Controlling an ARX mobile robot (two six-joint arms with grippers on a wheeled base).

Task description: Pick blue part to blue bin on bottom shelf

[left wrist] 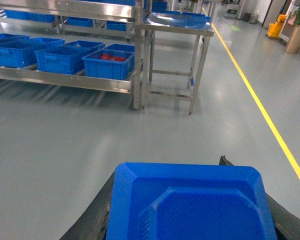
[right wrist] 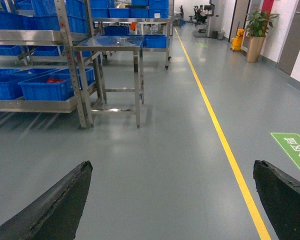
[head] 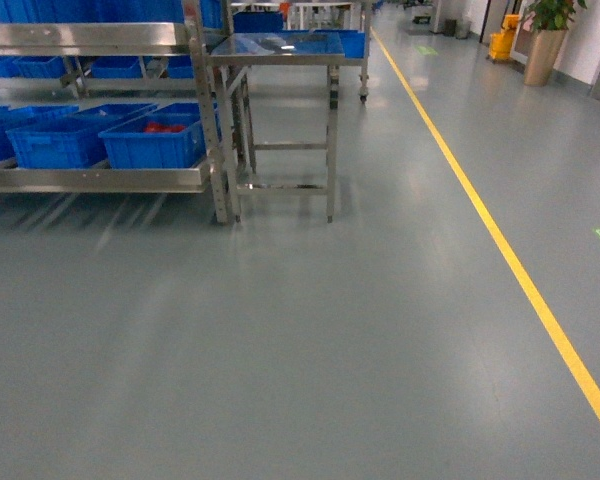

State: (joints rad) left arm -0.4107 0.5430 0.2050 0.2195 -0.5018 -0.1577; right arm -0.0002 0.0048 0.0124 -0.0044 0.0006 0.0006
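Observation:
The blue part (left wrist: 190,205), a flat moulded plastic piece with bevelled corners, fills the bottom of the left wrist view. My left gripper (left wrist: 170,172) is shut on it, with dark fingers (left wrist: 97,215) showing at both sides. It hangs over bare floor, well short of the rack. The bottom shelf (head: 90,180) (left wrist: 65,80) carries several blue bins (head: 60,140). The rightmost bin (head: 155,140) (left wrist: 109,64) holds red pieces. My right gripper (right wrist: 172,164) is open over the floor, holding nothing. Neither gripper shows in the head view.
A steel table (head: 280,45) (right wrist: 107,44) stands just right of the rack's upright post (head: 218,150). A yellow floor line (head: 500,240) runs along the aisle on the right. A potted plant (head: 550,40) stands far right, and a green floor mark (right wrist: 295,150) lies beyond the line.

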